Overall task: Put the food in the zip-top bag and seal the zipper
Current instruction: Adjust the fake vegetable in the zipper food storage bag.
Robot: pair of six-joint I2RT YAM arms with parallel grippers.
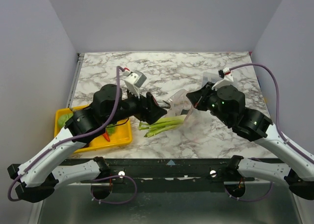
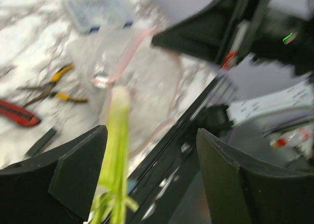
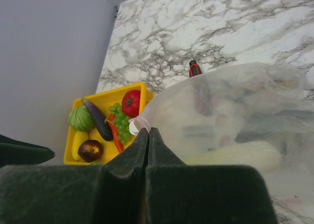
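The clear zip-top bag [image 1: 206, 89] lies mid-table with its mouth toward the left arm. My right gripper [image 1: 193, 102] [image 3: 148, 129] is shut on the bag's rim at the pinkish zipper [image 3: 141, 120] [image 2: 130, 54]. My left gripper [image 1: 164, 108] [image 2: 151, 133] stands open just in front of the mouth. The long green celery [image 1: 163, 126] [image 2: 115, 150] runs loose between its jaws, close to the left finger and blurred, pointing at the bag. Tomato [image 3: 131, 102], grapes [image 3: 120, 121] and other food sit in the yellow tray [image 1: 120, 135] [image 3: 105, 97].
Yellow-handled pliers [image 2: 54, 86] and a red utility knife [image 2: 19, 113] [image 3: 195, 68] lie on the marble beyond the bag, with a small clear box [image 2: 98, 10] farther back. The tray sits at the table's near left edge under the left arm.
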